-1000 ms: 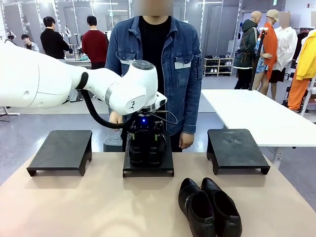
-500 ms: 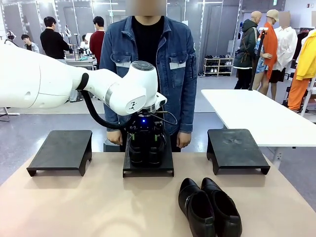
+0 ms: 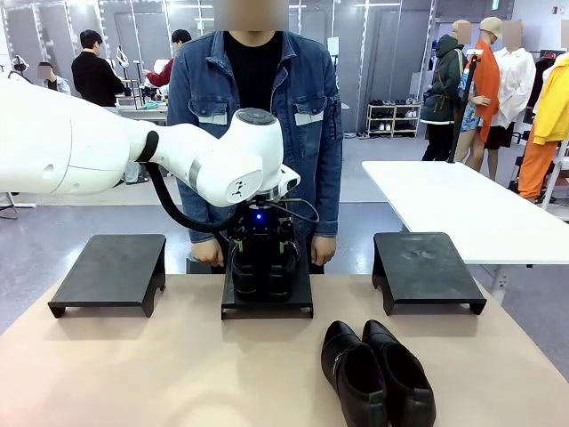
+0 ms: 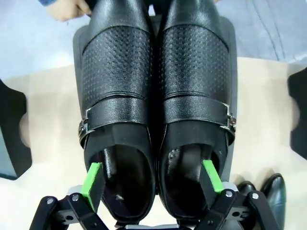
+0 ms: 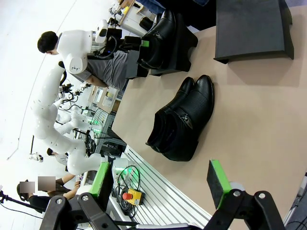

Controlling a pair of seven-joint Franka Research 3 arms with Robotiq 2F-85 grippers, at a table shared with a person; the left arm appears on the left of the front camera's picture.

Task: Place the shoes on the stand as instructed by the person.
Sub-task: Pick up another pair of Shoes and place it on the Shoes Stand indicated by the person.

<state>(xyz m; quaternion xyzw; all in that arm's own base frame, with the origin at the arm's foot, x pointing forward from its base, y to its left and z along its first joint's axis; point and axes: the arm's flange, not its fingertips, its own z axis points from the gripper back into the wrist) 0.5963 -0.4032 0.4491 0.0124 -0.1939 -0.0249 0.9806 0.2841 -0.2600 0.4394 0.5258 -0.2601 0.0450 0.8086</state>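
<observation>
One pair of black glossy shoes (image 3: 260, 267) (image 4: 120, 86) stands side by side on the middle black stand (image 3: 267, 304) (image 4: 231, 57). My left gripper (image 3: 260, 256) (image 4: 151, 178) reaches down onto this pair and is open wide. One green pad (image 4: 92, 184) sits inside each shoe's opening. A second pair of shoes (image 3: 378, 374) (image 5: 184, 122) lies on the tan table near its front edge. Over the table's near edge, my right gripper (image 5: 158, 184) hangs open with nothing between its pads. The person (image 3: 258, 116) in a denim jacket stands behind the middle stand, hands (image 3: 322, 251) down.
A bare black stand (image 3: 111, 269) sits at the left and another (image 3: 425, 267) (image 5: 252, 28) at the right of the middle one. A white table (image 3: 462, 205) stands beyond at the right. Bare tan tabletop (image 3: 160, 374) lies in front of the stands.
The person has shifted a little to the left and lowered the raised hand to the table's far edge. My left arm and the shoes have not moved.
</observation>
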